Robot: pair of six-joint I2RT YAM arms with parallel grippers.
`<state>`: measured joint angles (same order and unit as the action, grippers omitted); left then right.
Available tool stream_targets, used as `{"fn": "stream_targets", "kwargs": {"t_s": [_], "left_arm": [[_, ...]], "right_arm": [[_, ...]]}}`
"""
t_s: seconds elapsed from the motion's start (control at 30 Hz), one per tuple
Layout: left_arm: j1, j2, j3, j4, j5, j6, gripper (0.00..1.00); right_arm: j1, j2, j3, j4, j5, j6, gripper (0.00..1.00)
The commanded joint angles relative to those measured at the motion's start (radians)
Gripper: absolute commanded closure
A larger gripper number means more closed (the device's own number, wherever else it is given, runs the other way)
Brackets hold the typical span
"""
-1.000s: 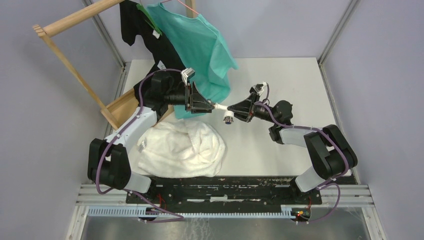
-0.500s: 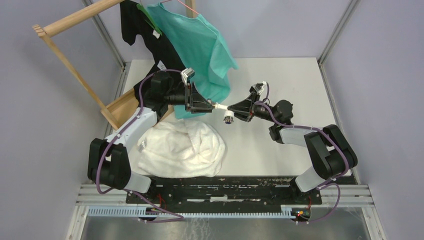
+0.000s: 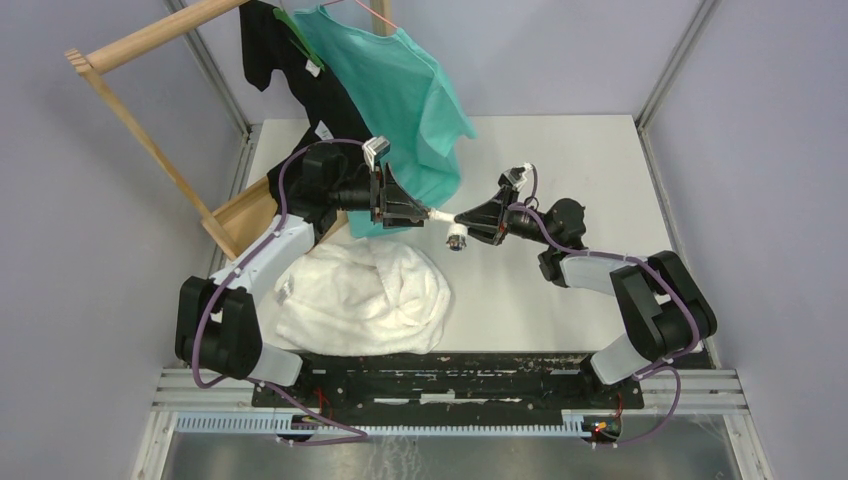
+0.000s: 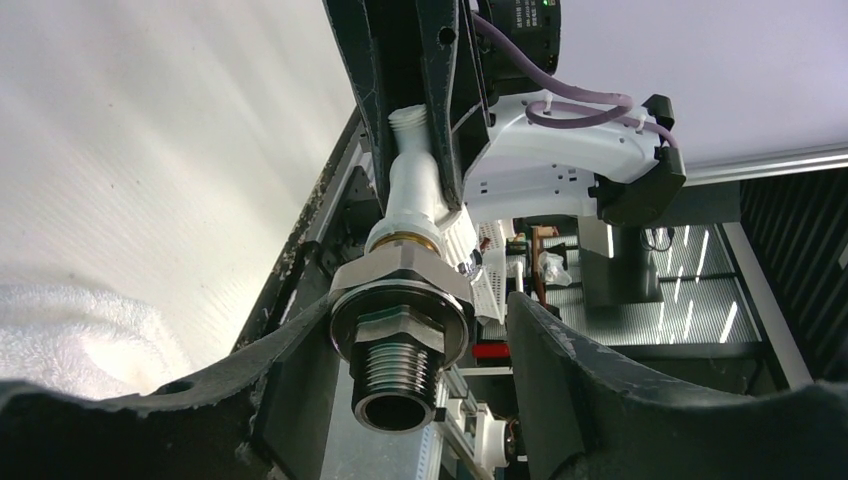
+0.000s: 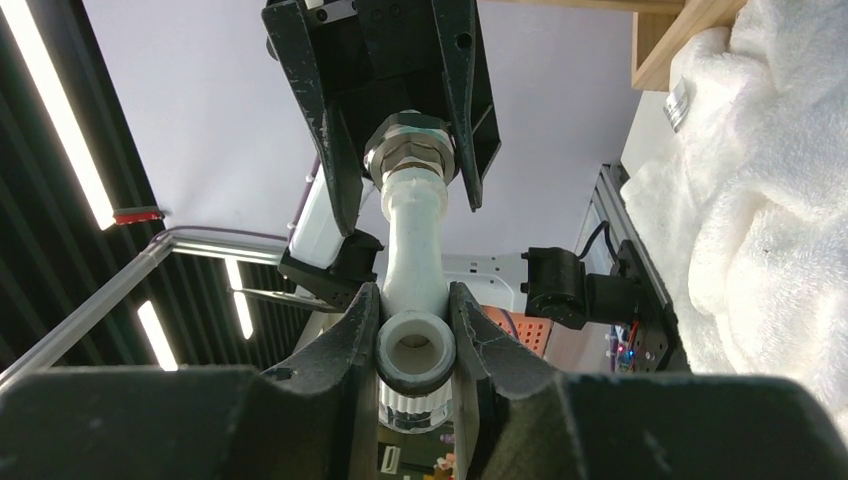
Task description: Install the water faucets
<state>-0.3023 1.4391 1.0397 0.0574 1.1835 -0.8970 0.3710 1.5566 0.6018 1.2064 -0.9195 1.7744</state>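
While our right claw (image 5: 412, 302) clamps the white spout (image 5: 410, 230) | we see our left claw (image 4: 420, 312) open, the silver fitting (image 4: 398, 298) between its jaws.

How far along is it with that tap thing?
Done: the silver fitting already sits on the end of the white spout. In hand: right gripper clamps the spout; left gripper straddles the fitting, loosely. Left: probably more tightening; how far it is threaded isn't visible.
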Motion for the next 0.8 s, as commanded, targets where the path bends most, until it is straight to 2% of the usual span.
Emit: {"fn": "stream_targets", "kwargs": {"t_s": [0.0, 0.17, 0.33, 0.47, 0.63, 0.77], "left_arm": [[0.005, -0.033, 0.011, 0.077, 0.031, -0.030, 0.33], [0.005, -0.027, 0.010, 0.092, 0.048, -0.038, 0.35], [0.005, -0.028, 0.001, 0.094, 0.050, -0.042, 0.44], [0.005, -0.036, -0.009, 0.093, 0.046, -0.039, 0.35], [0.005, -0.040, -0.017, 0.081, 0.044, -0.028, 0.33], [0.005, -0.039, -0.016, 0.067, 0.045, -0.016, 0.32]], "right_arm": [[0.008, -0.026, 0.038, 0.071, -0.049, -0.005, 0.99], [0.015, -0.022, 0.044, 0.098, -0.058, 0.014, 0.99], [0.017, -0.011, 0.036, 0.099, -0.045, 0.014, 0.99], [0.017, 0.010, 0.033, 0.144, -0.023, 0.044, 0.99], [0.016, 0.046, 0.032, 0.232, 0.007, 0.101, 0.99], [0.014, 0.056, 0.032, 0.235, 0.026, 0.103, 0.99]]}}
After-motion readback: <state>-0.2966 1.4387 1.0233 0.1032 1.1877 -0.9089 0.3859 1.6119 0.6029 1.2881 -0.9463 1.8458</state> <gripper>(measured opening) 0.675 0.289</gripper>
